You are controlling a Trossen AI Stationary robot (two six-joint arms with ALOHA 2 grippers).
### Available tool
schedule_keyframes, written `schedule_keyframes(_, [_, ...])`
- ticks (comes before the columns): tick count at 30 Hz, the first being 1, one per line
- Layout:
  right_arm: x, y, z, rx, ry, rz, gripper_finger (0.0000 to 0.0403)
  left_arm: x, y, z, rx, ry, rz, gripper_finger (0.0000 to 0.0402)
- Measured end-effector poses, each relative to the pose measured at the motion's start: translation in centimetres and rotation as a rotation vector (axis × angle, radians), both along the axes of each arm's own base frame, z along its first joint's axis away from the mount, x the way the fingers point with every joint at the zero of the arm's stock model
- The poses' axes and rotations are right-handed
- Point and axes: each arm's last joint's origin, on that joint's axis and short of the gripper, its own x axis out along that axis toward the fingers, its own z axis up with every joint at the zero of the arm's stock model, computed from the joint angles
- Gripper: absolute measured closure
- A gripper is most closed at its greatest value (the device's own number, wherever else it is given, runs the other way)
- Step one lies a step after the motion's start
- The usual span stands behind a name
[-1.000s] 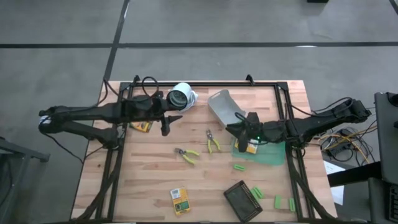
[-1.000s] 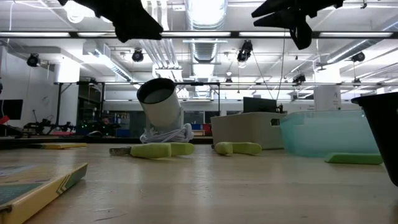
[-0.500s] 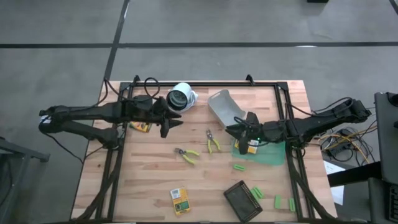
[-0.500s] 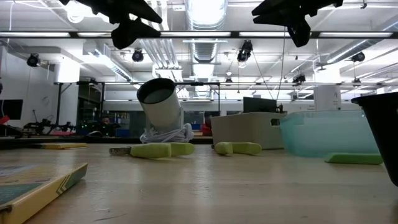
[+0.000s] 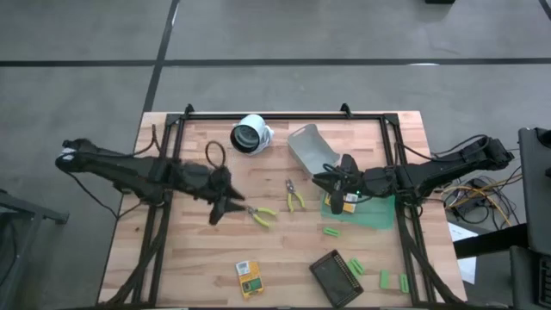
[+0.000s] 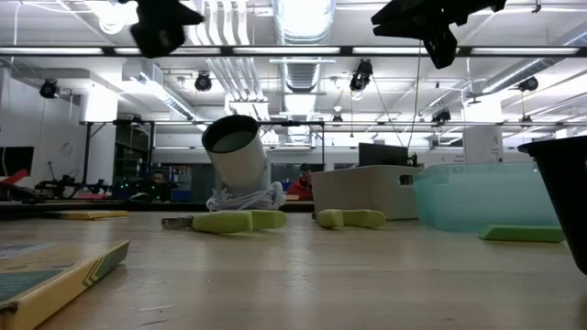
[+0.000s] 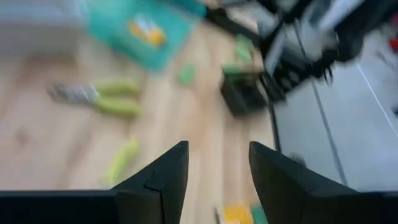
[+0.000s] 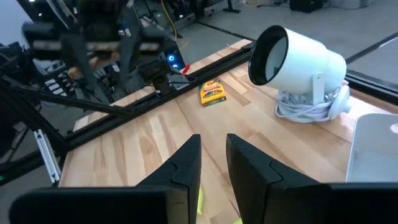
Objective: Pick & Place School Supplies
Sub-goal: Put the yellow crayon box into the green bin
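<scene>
My left gripper (image 5: 225, 207) hangs open above the table's middle, just left of one pair of yellow-handled pliers (image 5: 259, 215); its wrist view is blurred. A second pair of pliers (image 5: 294, 196) lies further right. My right gripper (image 5: 331, 179) hovers slightly open over the left rim of the green bin (image 5: 370, 215), which holds a yellow pack (image 5: 347, 204). Another yellow pack (image 5: 248, 277) lies flat by the near edge, and a third (image 8: 213, 92) lies near the far left rail. Green blocks (image 5: 331, 231) lie scattered at near right.
A tipped grey bin (image 5: 308, 146) and a white lamp-like can (image 5: 250, 135) stand at the far side. A dark tray (image 5: 331, 274) sits near the near edge with green blocks (image 5: 385, 279) beside it. A black rail frame (image 5: 284, 117) borders the table.
My left gripper has swung from beside the white can toward the table's near edge, ending next to the pliers in the middle. The right arm has kept still. No object has moved.
</scene>
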Motion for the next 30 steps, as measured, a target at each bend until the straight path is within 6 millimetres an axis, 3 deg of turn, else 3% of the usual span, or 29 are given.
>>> schedule_keyframes(5, [0.0, 0.0, 0.0, -0.002, -0.002, -0.011, 0.0338, -1.2, -2.5, -1.2, -0.081, 0.159, -0.125, 0.0228])
schedule_keyframes(9, [0.0, 0.0, 0.0, 0.088, -0.026, -0.035, 0.0339, -1.3, -4.8, -2.2, -0.084, 0.181, -0.219, 0.0228])
schedule_keyframes(18, [0.0, 0.0, -0.1, 0.104, -0.027, -0.039, 0.0341, 1.7, -9.6, -5.4, -0.112, 0.104, -0.327, 0.0228])
schedule_keyframes(30, [-0.3, 0.0, -0.9, 0.077, 0.052, -0.028, 0.0342, 6.6, -13.1, -12.5, -0.143, 0.280, -0.303, 0.0228])
